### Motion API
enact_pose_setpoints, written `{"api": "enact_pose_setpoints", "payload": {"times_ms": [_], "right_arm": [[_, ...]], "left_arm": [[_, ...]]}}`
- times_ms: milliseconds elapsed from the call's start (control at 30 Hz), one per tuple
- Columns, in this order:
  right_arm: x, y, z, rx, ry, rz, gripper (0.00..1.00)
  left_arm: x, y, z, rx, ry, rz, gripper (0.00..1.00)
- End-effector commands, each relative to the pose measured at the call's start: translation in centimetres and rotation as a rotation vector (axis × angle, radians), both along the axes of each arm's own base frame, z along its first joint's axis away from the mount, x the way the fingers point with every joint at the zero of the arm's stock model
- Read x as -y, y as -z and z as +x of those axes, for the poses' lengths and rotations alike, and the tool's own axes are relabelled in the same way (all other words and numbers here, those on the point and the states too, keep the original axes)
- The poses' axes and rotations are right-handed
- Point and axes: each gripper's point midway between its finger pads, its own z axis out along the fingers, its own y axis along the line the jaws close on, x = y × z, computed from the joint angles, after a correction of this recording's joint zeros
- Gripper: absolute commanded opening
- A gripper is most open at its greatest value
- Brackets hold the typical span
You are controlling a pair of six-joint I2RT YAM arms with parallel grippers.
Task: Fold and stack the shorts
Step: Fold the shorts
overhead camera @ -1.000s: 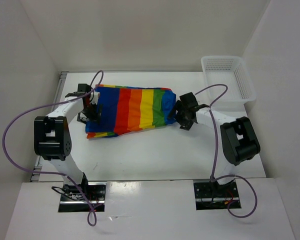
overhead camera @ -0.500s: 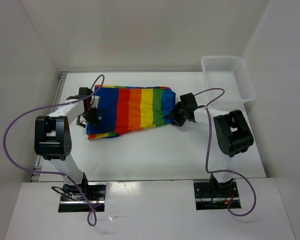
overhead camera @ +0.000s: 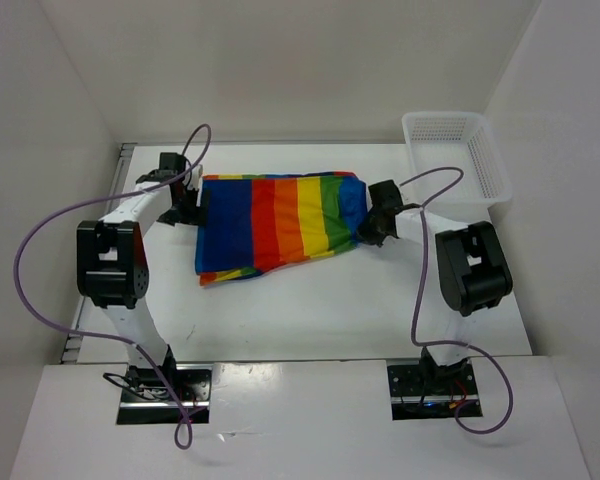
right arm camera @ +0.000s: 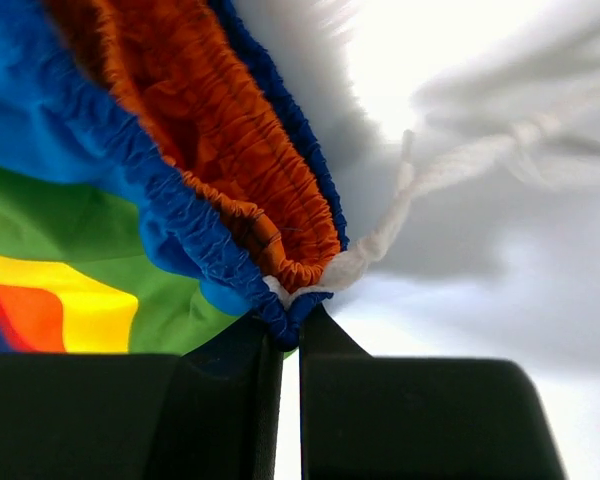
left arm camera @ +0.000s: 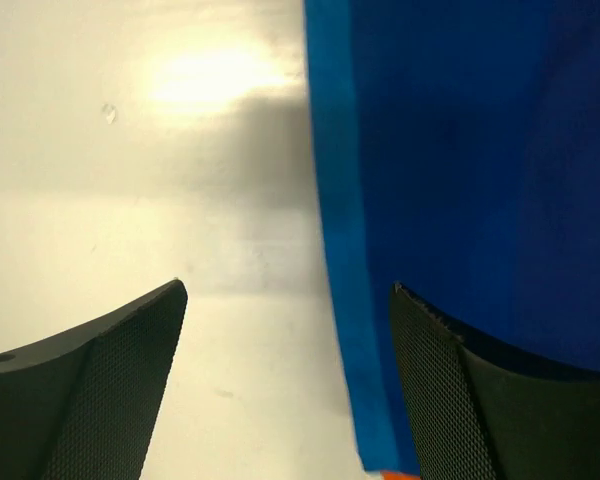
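1. One pair of shorts (overhead camera: pixel 280 222) lies flat on the table (overhead camera: pixel 310 310), long axis left–right, waistband (right arm camera: pixel 180 235) rightward.
2. Right gripper (right arm camera: pixel 290 335) pinches the waistband corner beside the drawstring (right arm camera: pixel 460 160).
3. Left gripper (left arm camera: pixel 285 300) stands spread astride the blue hem (left arm camera: pixel 330 250), gripping nothing.

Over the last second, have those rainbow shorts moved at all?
Yes. The shorts have slid right, toward the white basket, pinched by the right gripper.

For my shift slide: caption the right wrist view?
Right gripper shut on the waistband of the shorts, white drawstring trailing right.
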Motion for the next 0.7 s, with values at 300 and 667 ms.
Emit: {"api": "enact_pose_setpoints", "payload": {"times_ms": [300, 667], "right_arm": [[6.5, -16.1, 3.9, 0.275, -0.172, -0.561, 0.00], [-19.2, -14.5, 1.0, 0.469, -0.984, -0.770, 0.00]], "left_arm": [[9.3, 6.0, 3.0, -0.119, 0.216, -0.100, 0.88], [14.1, 6.4, 2.5, -0.133, 0.324, -0.152, 0.63]]}}
